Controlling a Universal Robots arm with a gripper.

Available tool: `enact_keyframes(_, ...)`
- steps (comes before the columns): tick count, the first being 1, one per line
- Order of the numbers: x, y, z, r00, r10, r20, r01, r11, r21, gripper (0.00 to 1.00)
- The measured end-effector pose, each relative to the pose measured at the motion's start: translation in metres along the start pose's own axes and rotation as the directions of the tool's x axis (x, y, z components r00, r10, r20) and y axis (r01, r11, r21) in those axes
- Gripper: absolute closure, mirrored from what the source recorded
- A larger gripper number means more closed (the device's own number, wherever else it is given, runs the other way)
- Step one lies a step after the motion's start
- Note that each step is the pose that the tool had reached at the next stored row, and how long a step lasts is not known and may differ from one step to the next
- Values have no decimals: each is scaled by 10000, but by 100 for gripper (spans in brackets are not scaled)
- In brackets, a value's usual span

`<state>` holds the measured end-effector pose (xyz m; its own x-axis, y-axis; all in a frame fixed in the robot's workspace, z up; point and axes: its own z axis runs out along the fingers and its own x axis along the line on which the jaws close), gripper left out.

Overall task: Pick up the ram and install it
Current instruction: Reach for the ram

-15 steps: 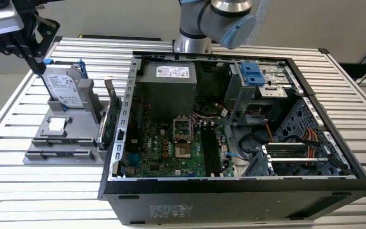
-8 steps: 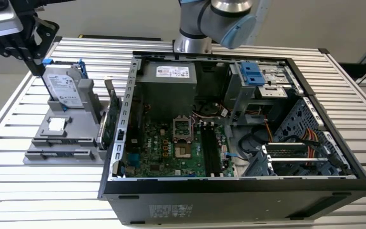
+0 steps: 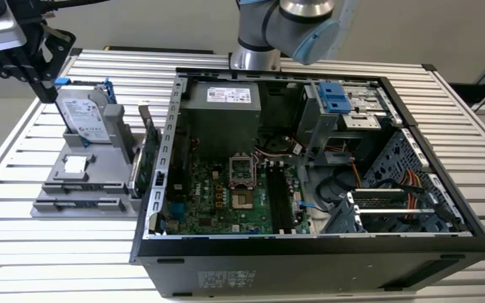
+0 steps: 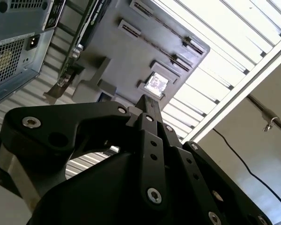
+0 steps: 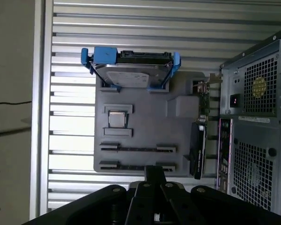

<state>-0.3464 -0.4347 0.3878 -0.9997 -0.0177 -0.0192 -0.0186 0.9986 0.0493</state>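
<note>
Near slots of holder [image 3: 99, 184] open overhead; hard drive [image 3: 85, 113] blocks far end; card [image 3: 147, 158], case wall [image 3: 168, 142] crowd the exterior view's right.

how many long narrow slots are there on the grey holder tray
2. Both lie at the end of the grey holder tray farthest from the hard drive: the outer slot along the edge, the inner slot beside it, parallel.

The desk [image 3: 57, 252] is pale ribbed metal, the holder [image 3: 99, 183] on it smooth matt grey plastic. The hard drive [image 3: 86, 113] shows a shiny metal face in a blue plastic frame [image 5: 103, 55]; the computer case [image 3: 310, 271] is matt black outside.
</note>
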Motion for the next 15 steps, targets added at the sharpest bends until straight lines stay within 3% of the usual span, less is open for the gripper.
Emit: enact_keyframes(15,11,-165,0,10000,4,0,-4,10000,0,100)
